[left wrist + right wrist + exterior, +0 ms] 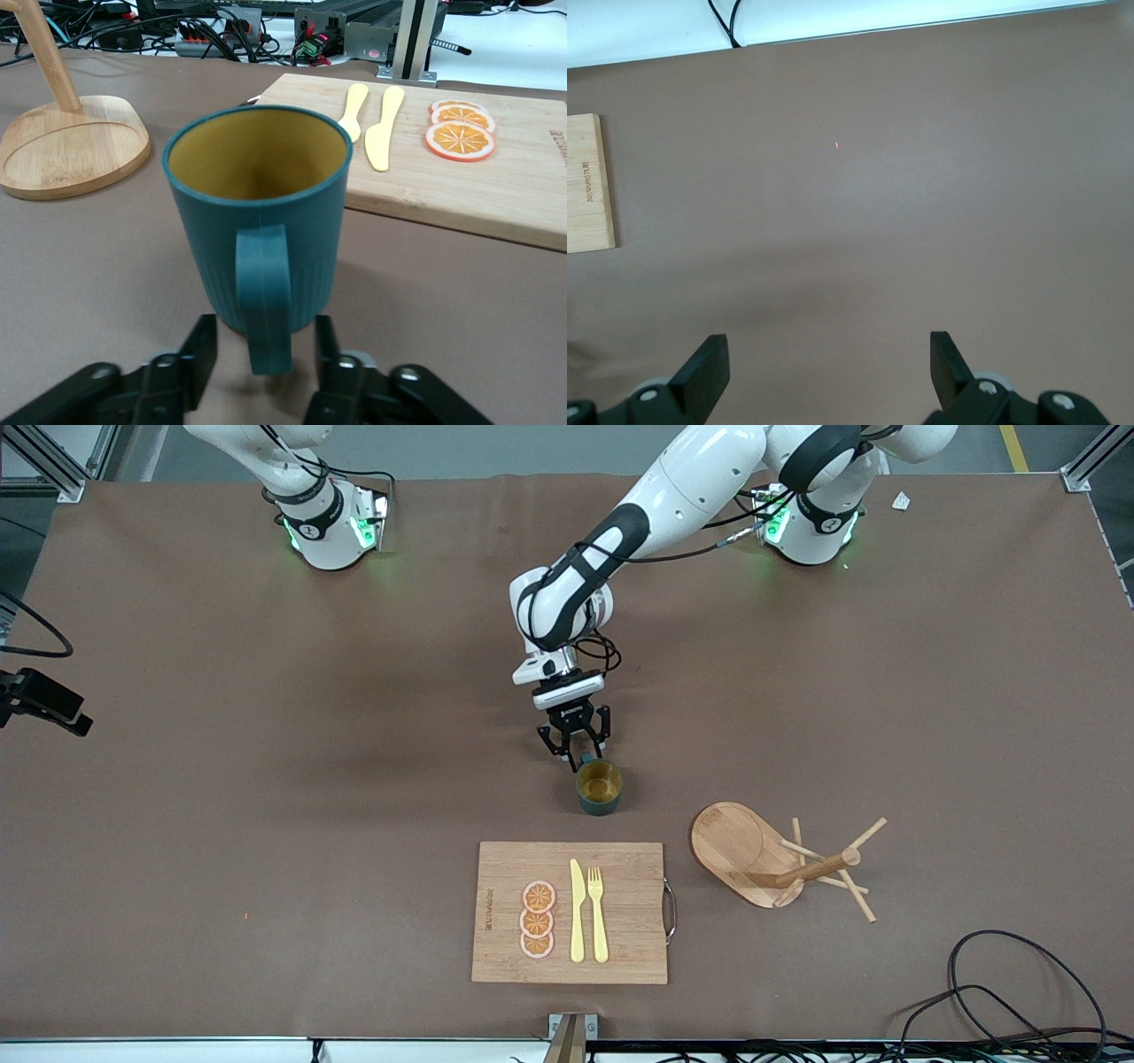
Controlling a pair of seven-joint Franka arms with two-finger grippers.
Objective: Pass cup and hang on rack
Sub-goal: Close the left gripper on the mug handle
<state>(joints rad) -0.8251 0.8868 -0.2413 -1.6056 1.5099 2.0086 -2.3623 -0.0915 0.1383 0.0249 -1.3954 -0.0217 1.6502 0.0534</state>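
The dark teal cup [600, 786] stands upright on the table mat, nearer to the robots than the cutting board, its yellowish-brown inside showing. In the left wrist view the cup [257, 212] turns its handle toward me. My left gripper [580, 758] is low at the cup, open, with one finger on each side of the handle [263, 332] and a gap on both sides. The wooden rack [769, 857] stands beside the board toward the left arm's end; its oval base [71, 146] shows too. My right gripper [828, 350] is open and empty over bare mat.
A bamboo cutting board [571, 912] lies nearer to the front camera than the cup, with a yellow knife [577, 911], a yellow fork [598, 912] and orange slices [537, 919] on it. Black cables [1019, 992] lie at the front corner near the rack.
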